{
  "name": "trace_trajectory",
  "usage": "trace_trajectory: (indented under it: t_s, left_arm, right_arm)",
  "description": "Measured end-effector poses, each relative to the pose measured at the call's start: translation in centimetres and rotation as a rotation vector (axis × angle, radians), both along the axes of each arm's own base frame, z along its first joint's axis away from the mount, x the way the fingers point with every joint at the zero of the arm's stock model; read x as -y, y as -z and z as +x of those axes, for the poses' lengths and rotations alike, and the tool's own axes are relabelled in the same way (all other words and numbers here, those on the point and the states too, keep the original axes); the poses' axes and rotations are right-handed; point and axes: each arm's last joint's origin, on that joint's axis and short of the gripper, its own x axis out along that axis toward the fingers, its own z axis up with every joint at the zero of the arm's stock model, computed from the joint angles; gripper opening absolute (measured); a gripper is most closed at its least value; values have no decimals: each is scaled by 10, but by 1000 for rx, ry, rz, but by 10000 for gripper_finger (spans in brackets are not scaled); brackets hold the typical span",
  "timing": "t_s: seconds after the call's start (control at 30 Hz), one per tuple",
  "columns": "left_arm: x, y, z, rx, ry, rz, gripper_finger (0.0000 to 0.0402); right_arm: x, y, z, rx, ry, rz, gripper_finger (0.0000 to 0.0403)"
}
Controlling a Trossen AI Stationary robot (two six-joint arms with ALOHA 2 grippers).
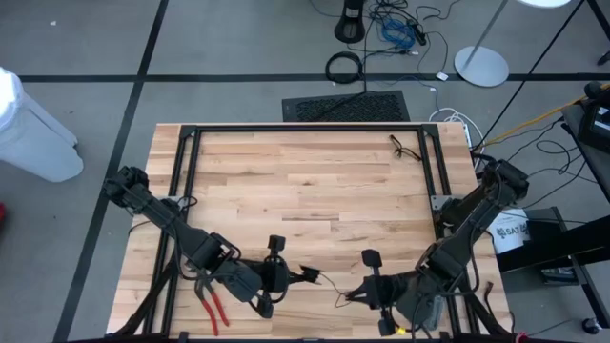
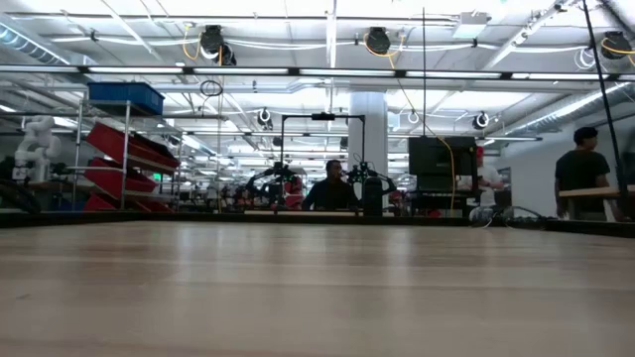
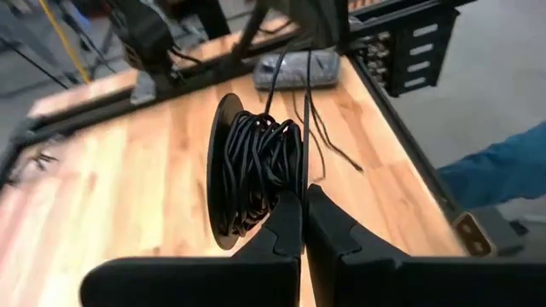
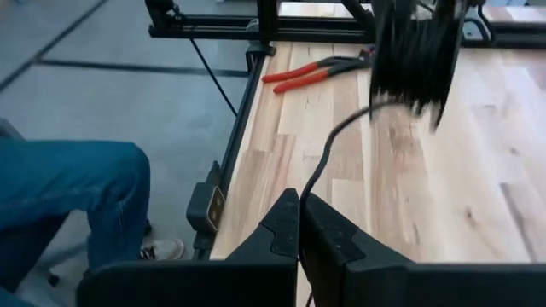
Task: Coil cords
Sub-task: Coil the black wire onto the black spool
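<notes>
The cord is a thin black line wound into a thick coil [image 3: 256, 175] on a small round dark puck [image 3: 220, 170]. My left gripper [image 3: 302, 223], near the table's front edge left of centre [image 1: 294, 275], is shut on the puck [image 1: 310, 274]. A free run of cord [image 1: 334, 288] curves from the coil to my right gripper [image 1: 355, 294], which is shut on it close by. In the right wrist view this run [image 4: 328, 145] rises from my right gripper [image 4: 300, 213] to the blurred coil [image 4: 418, 51]. Neither gripper shows in the low view. My left gripper pinches a thin edge [image 3: 300, 175] on one side of the coil between its two shut fingers; what that edge is cannot be told. The puck stands on edge, clear of the table, the coil beside the fingertips. My right gripper pinches the single free strand [image 4: 307, 189] between its fingertips. The strand leaves the fingertips forward and bends in a loose curve to the coil, clear of the table.
Red-handled pliers [image 1: 212, 303] lie on the wood by the front left corner. A thin dark bit of wire [image 1: 408, 148] lies at the far right. A black frame rail [image 1: 305, 128] borders the table. A person's leg in blue jeans [image 4: 68, 188] is beside the table's near edge.
</notes>
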Motion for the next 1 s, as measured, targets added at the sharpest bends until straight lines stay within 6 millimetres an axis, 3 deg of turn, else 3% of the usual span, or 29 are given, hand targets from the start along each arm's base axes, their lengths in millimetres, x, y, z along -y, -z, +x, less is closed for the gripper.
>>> trace_trajectory:
  t_s: [0.23, 0.4, 0.7, 1.0]
  left_arm:
    - [-1, 3, 0, -69, 44, -105, 2]
    - [3, 2, 0, -101, 148, -172, 2]
    - [8, -1, -1, -73, 201, -180, 2]
    - [14, -3, -3, -44, 270, -153, 2]
  right_arm:
    - [-16, -41, 15, 21, -60, -97, 0]
    - [-17, -55, 31, 55, -81, -168, 0]
    - [4, -50, 71, 73, -22, -259, 0]
    - [19, -43, 89, 60, 8, -298, 0]
